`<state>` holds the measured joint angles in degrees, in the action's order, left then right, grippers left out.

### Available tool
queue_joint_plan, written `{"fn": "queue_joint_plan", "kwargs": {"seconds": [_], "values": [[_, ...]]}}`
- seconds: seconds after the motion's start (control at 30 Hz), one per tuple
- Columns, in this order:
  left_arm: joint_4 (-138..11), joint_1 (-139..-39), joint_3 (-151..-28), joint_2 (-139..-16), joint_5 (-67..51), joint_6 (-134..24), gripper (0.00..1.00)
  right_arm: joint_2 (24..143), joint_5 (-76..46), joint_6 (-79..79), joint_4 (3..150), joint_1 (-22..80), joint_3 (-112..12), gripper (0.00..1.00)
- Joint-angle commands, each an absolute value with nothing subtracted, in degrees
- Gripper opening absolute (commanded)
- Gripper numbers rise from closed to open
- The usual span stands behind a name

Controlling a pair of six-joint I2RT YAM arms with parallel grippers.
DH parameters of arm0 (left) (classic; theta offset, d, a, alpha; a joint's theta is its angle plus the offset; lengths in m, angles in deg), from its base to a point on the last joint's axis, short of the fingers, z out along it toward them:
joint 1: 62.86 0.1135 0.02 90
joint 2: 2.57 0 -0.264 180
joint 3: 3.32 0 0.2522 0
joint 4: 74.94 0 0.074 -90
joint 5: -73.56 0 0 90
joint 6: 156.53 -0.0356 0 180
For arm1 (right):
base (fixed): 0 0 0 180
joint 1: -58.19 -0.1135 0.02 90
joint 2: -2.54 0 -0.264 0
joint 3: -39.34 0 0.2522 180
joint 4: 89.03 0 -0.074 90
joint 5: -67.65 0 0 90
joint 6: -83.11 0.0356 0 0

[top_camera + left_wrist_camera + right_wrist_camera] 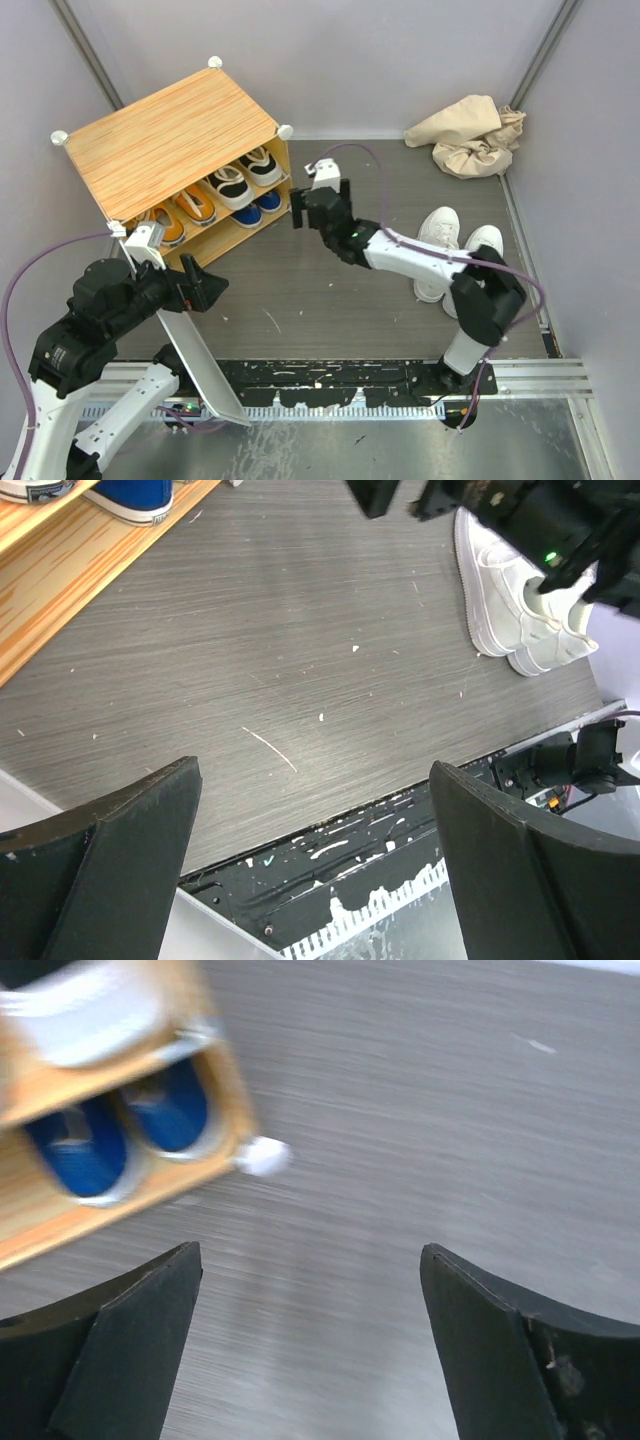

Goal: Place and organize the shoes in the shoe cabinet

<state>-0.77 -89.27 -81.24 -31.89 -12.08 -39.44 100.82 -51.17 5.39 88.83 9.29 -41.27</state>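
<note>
Both jaws gape wide; right jaws near shoe cabinet [170, 135], white shoes [440, 228] apart

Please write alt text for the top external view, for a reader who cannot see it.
A shoe cabinet at upper left holds orange shoes, black shoes and blue shoes; a white pair stands on the table at right. The left gripper and the right gripper hover before the cabinet, fingers open and empty.

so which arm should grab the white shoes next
Probably the right. The white shoes lie on the right side, beside that arm, and the right gripper is open and empty. The left gripper, also open, sits across the table by the cabinet.
</note>
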Motion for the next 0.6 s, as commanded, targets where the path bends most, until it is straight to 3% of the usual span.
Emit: {"fn": "queue_joint_plan", "kwargs": {"seconds": [0.0, 0.23, 0.37, 0.57], "values": [[-3.6, -89.2, -83.2, -30.5, -9.2, -41.1, 0.98, 92.9, -68.4, 19.4, 45.8, 15.1, -44.4, 0.99], [-5.7, -89.3, -82.1, -29.6, -5.4, -43.4, 0.98, 78.7, -68.4, 39.2, 9.3, 26.0, -41.8, 1.00], [-6.6, -89.2, -81.2, -29.1, -3.3, -45.2, 0.98, 69.9, -63.8, 40.3, 7.2, 30.3, -39.3, 1.00], [-6.7, -89.2, -80.7, -28.2, -2.5, -46.8, 0.98, 67.4, -59.7, 45.7, 5.7, 33.3, -34.8, 0.99]]}}
